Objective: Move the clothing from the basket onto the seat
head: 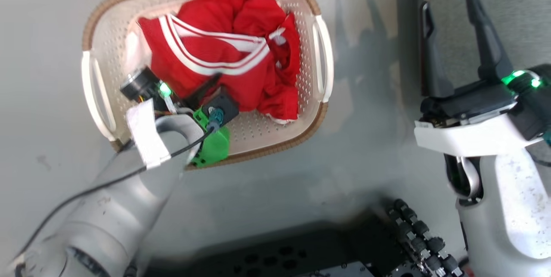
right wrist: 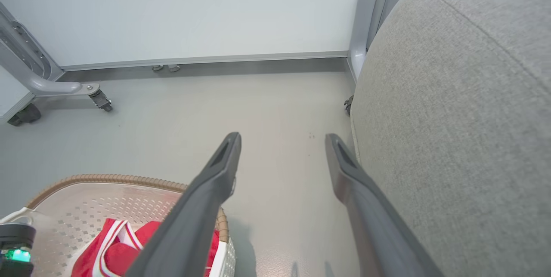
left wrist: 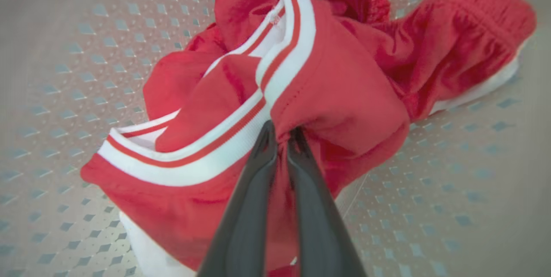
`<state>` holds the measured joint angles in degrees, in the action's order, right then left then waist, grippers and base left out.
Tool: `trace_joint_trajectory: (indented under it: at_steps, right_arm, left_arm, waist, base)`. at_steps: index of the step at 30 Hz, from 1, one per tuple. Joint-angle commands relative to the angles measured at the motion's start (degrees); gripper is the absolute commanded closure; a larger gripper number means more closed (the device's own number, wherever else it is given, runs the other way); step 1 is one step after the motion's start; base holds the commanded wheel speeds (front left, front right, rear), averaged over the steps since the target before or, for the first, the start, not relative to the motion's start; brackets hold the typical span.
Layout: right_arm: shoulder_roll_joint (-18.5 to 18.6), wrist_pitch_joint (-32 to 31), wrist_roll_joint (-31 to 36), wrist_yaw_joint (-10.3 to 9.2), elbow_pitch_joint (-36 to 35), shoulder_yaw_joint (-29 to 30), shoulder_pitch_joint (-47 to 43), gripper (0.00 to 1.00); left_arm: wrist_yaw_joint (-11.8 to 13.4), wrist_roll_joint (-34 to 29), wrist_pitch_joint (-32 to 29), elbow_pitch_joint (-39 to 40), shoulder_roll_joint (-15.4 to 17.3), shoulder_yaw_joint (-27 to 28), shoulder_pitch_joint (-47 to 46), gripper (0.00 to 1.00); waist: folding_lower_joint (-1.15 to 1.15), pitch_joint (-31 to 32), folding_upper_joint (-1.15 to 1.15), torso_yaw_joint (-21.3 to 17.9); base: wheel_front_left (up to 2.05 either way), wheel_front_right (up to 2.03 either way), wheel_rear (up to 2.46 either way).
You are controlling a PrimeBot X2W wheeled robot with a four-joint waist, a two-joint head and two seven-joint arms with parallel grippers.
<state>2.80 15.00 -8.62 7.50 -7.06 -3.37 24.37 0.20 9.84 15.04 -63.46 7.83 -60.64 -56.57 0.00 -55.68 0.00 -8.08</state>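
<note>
The cream basket (head: 316,113) stands on the grey floor, with the red clothing (head: 224,53) bunched inside it. My left gripper (head: 217,78) reaches down into the basket from the lower left. In the left wrist view that gripper (left wrist: 280,133) is shut on a fold of the red jersey (left wrist: 340,92), right beside its white-striped trim, above the perforated basket floor (left wrist: 452,182). My right gripper (head: 448,1) hovers to the right of the basket, open and holding nothing. In the right wrist view it (right wrist: 282,138) hangs over the floor between the basket rim (right wrist: 94,179) and the grey seat (right wrist: 456,113).
A grey frame on casters (right wrist: 100,99) stands by the pale wall, beyond the basket. Another upright post (right wrist: 359,27) rises at the seat's far corner. My dark base (head: 301,251) lies along the lower edge of the head view.
</note>
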Motion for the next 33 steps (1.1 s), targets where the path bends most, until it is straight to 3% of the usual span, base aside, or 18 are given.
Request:
trace_joint_trajectory:
  at_steps: [1, 9, 19, 33]
  right_arm:
    - [0.16, 0.28, 0.24, -0.02, 0.59, -0.29, -1.20, 0.00]
    - [0.17, 0.29, 1.78, -0.02, 3.48, -2.07, -5.86, 0.00]
    - [0.18, 0.28, 3.14, -0.02, 7.85, -4.60, -14.07, 0.00]
    - [0.20, 0.28, 3.15, -0.02, 12.99, -8.46, -23.97, 0.00]
  left_arm:
    - [0.70, 1.36, 0.17, 1.97, 0.98, 1.44, 2.46, 1.00]
    - [3.37, 6.92, 0.19, 18.38, 3.80, 11.79, 15.25, 1.00]
    - [1.34, 6.28, 0.19, 31.68, 2.81, 23.55, 31.26, 1.00]
    - [-2.31, 2.69, 0.21, 40.51, -0.62, 34.21, 44.15, 1.00]
  waist:
    - [0.00, 6.67, 0.00, 0.04]
    - [0.00, 19.36, 0.00, 1.90]
    - [0.00, 35.77, 0.00, 3.58]
    - [0.00, 52.25, 0.00, 2.75]
  base:
    - [0.00, 0.00, 0.00]
    - [0.00, 0.00, 0.00]
    - [0.00, 0.00, 0.00]
    - [0.00, 0.00, 0.00]
